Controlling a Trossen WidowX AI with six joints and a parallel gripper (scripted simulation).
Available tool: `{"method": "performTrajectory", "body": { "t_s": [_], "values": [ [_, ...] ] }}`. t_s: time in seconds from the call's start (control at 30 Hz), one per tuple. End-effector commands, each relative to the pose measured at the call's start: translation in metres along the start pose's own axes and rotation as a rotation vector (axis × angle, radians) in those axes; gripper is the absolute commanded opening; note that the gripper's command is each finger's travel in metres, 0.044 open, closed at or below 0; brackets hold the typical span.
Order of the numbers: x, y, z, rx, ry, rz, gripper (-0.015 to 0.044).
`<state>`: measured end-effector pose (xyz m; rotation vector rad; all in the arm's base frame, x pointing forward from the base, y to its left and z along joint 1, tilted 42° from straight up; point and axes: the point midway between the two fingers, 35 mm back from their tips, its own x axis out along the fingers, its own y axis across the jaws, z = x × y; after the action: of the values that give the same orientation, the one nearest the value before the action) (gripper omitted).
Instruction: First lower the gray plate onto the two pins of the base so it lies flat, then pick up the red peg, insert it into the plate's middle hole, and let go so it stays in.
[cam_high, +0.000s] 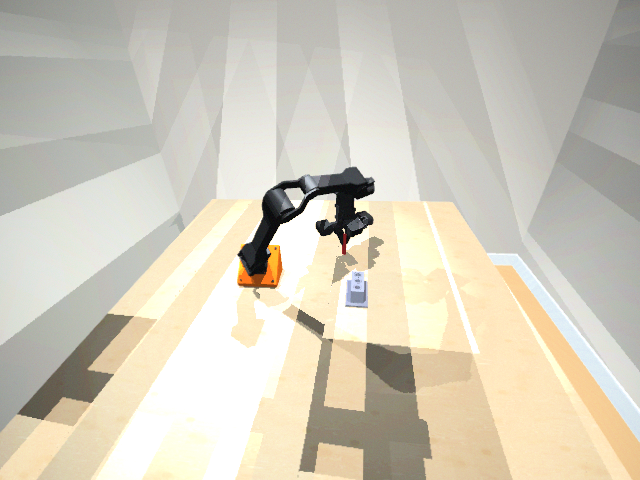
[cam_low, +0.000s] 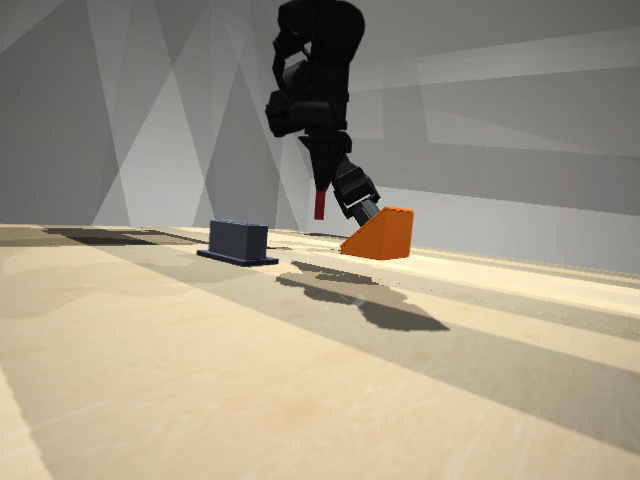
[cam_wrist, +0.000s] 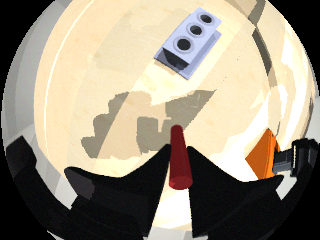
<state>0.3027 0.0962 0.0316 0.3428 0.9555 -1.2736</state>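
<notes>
My gripper (cam_high: 343, 236) (cam_low: 322, 187) (cam_wrist: 178, 149) is shut on the red peg (cam_high: 343, 246) (cam_low: 320, 204) (cam_wrist: 179, 160), which hangs upright below the fingers, clear of the table. The gray plate (cam_high: 357, 281) (cam_wrist: 195, 31) (cam_low: 237, 241) lies flat on top of the gray base (cam_high: 356, 304) (cam_wrist: 175, 62), and its three holes show in the wrist view. The peg is off to one side of the base and higher than the plate; in the wrist view the base lies ahead of the fingers, slightly to the right.
The arm's orange mount (cam_high: 260, 268) (cam_low: 382, 233) (cam_wrist: 263, 152) stands on the wooden table (cam_high: 465, 361) (cam_low: 206, 387) beside the base. A low white border (cam_high: 568, 320) runs along the table's right side.
</notes>
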Motion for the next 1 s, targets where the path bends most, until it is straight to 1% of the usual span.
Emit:
{"method": "performTrajectory", "body": {
  "t_s": [0.0,0.97],
  "values": [
    [-0.003,0.002,0.013,0.002,-0.003,0.009,0.0],
    [-0.003,-0.004,0.103,0.008,-0.017,0.002,0.0]
  ]
}}
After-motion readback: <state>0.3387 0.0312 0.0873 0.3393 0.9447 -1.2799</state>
